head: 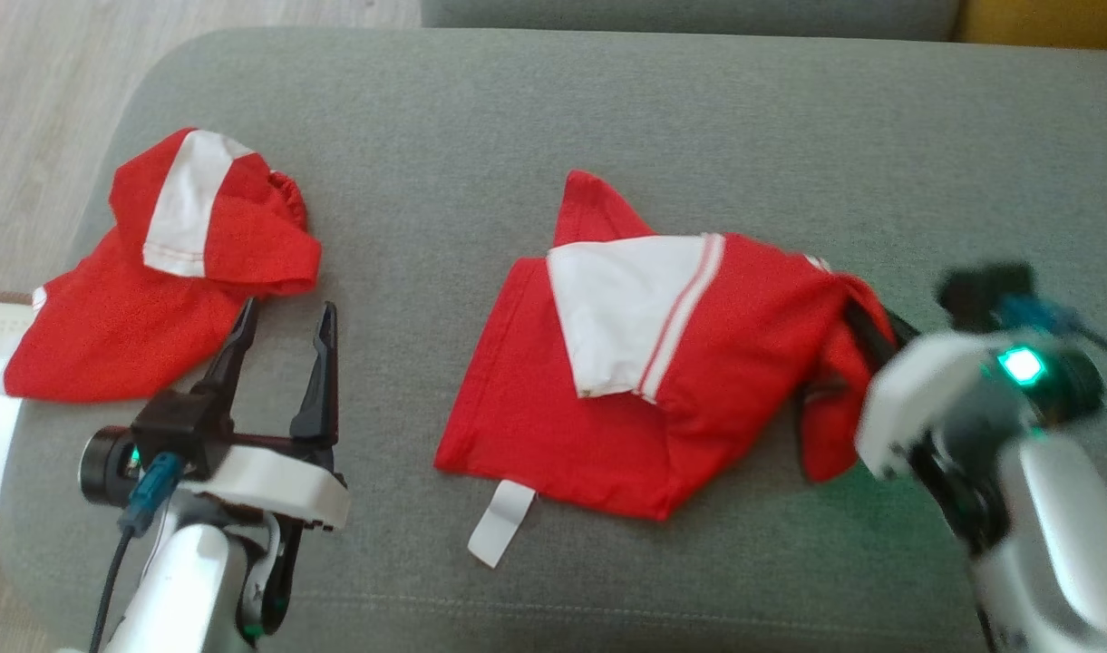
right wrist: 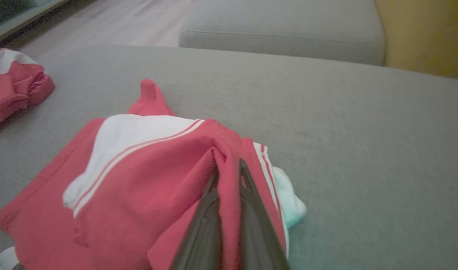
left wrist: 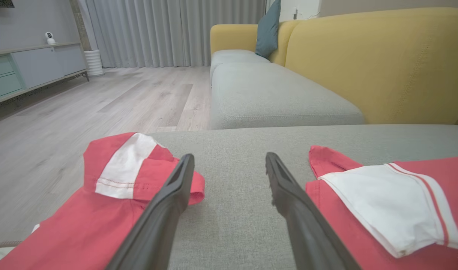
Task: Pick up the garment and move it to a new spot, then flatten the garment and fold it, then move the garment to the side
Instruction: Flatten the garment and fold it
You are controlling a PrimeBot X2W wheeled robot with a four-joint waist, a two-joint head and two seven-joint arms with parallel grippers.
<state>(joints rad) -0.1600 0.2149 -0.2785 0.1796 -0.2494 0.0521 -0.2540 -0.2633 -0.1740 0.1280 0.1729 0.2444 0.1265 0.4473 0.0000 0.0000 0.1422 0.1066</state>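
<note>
Garment (head: 607, 399) lies in the middle of the cushion (head: 607, 136), long axis running left from my right gripper (right wrist: 229, 168), which is clamped on its right-end fold, so I reckon that arm leads the lift; left gripper (head: 286, 317) jaws apart, near the front-left corner
</note>
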